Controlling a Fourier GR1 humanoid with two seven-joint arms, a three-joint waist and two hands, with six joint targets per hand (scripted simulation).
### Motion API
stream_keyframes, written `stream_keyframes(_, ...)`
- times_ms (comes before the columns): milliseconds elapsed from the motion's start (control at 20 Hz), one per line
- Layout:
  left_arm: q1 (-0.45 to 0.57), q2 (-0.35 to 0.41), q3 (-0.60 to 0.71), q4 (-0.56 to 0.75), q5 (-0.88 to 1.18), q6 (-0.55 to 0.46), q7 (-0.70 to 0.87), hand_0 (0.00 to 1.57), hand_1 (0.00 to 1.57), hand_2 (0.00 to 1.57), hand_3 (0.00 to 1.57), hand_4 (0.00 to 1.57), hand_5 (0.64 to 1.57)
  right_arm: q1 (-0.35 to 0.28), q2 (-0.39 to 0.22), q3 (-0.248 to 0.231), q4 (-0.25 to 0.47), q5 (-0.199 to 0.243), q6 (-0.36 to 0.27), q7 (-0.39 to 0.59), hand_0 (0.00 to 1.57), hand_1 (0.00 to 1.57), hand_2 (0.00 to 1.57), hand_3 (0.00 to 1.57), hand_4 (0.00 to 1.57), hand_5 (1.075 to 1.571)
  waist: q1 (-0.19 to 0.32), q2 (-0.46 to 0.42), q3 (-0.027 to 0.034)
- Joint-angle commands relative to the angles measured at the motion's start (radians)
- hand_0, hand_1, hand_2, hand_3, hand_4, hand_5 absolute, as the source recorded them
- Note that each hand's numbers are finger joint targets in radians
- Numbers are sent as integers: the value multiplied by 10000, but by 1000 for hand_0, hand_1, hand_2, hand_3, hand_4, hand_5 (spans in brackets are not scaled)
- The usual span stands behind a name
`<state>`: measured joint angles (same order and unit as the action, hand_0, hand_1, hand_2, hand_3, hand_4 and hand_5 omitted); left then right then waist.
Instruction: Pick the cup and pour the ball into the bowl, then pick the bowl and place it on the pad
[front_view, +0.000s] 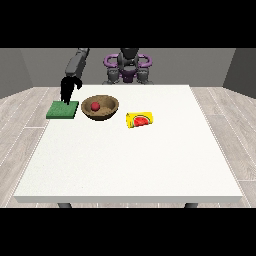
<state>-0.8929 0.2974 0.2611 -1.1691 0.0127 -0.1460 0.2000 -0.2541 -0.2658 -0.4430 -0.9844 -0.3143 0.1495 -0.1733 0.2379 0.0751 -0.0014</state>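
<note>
Black robot hand (68, 89) at the view's left hangs over the back edge of the green pad (63, 110), fingers pointing down toward it. Can't tell if the fingers are apart or together, too small and dark from where I stand; nothing seems to be in the hand. Can't tell either whether the fingertips touch the pad or hover just above. Grey forearm (76, 62) slants up and back from the hand toward the robot's body (128, 65) at the far side of the table. No other hand in sight.

Wooden bowl (100, 107) sits upright on the white table (130, 160), just right of the pad and close to it, w/ a narrow strip of table between them. Inside the bowl: one red ball (94, 106), lying left of the bowl's centre, low in the hollow. So the bowl is on the table, not on the pad.

Yellow cup (140, 120) lies on its side right of the bowl, near but not touching it. Its side faces the camera, roughly, and shows a red patch w/ green around it; that's a print of a watermelon slice. Cup looks to hold no ball.

Pad lies flat near the table's back-left corner, nothing resting on it apart from maybe the fingertips.
</note>
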Motion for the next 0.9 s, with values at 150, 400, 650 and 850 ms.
stream_keyframes(150,303,1134,951,-309,1435,-1363,69,0,0,0,0,993,1561,-760,124,-66,1660,-9,297,-1367,0,0,0,0,694,1566,-60,929,24)
stream_keyframes(400,956,1448,1087,-876,1653,-1435,-102,0,0,0,0,1008,1536,-1579,215,184,2717,327,27,-2113,0,0,0,0,574,1559,-240,1041,24)
stream_keyframes(650,751,1958,1368,-1443,2276,-1509,738,0,0,0,0,1012,1536,-1756,72,-18,3932,188,460,-2883,0,0,0,0,523,1554,-133,1323,32)
stream_keyframes(850,851,2128,1438,-1947,2439,-1498,600,0,0,0,0,1017,1536,-2144,-131,-5,4348,292,509,-3445,0,0,0,0,476,1548,-154,1862,31)
